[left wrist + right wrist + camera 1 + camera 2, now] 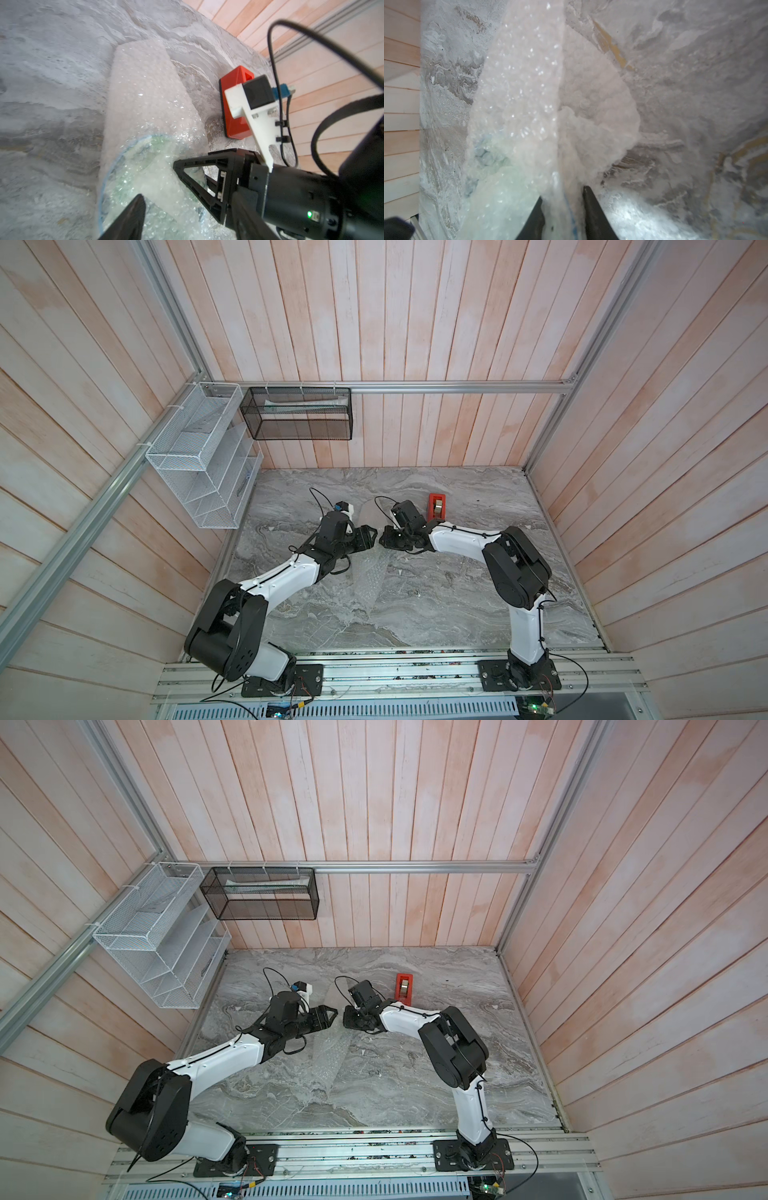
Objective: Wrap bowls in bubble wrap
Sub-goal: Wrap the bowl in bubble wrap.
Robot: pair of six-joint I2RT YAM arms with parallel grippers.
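The bowl (143, 151) shows greenish, with a bluish rim, through the bubble wrap (143, 91) folded over it. In the top views the two grippers hide the bowl, and the clear wrap (370, 580) trails toward the front of the table. My right gripper (563, 194) is partly open and closing, with the wrap and the blue bowl rim between its fingers. In the left wrist view its black fingers (199, 164) are at the bowl's edge. My left gripper (187, 207) is open over the covered bowl with nothing between its fingers. The grippers nearly meet tip to tip, left (368, 537) facing right (386, 539).
A red tape dispenser (437, 506) stands on the marble table (457, 605) just behind the right wrist. A white wire basket (199, 456) and a black mesh basket (299, 414) hang on the back-left walls.
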